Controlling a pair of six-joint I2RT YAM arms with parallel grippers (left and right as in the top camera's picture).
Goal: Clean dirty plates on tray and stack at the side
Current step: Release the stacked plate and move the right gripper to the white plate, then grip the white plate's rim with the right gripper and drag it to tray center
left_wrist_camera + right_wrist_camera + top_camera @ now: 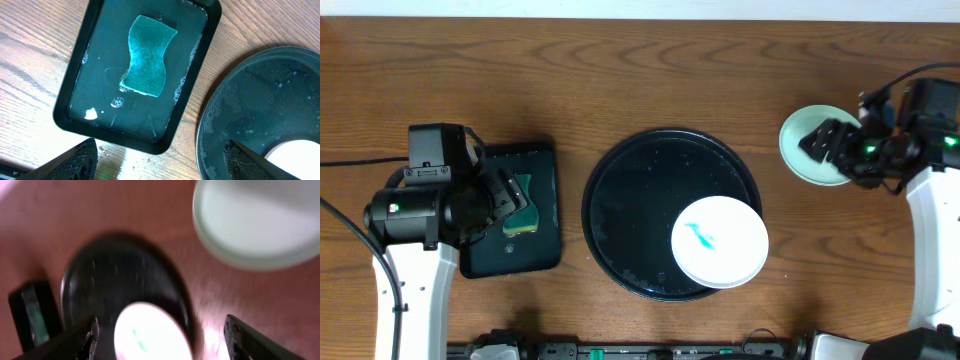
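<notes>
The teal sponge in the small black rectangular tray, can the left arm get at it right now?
Probably yes. The left end effector hangs open above the small black rectangular tray, and the teal sponge lies uncovered inside.

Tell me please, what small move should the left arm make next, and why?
Probably lower the left jaws onto the sponge and close them. The white plate on the round tray shows a teal smear, so it seems not yet cleaned. The left jaws stand open and empty above the small tray where the sponge lies.
</notes>
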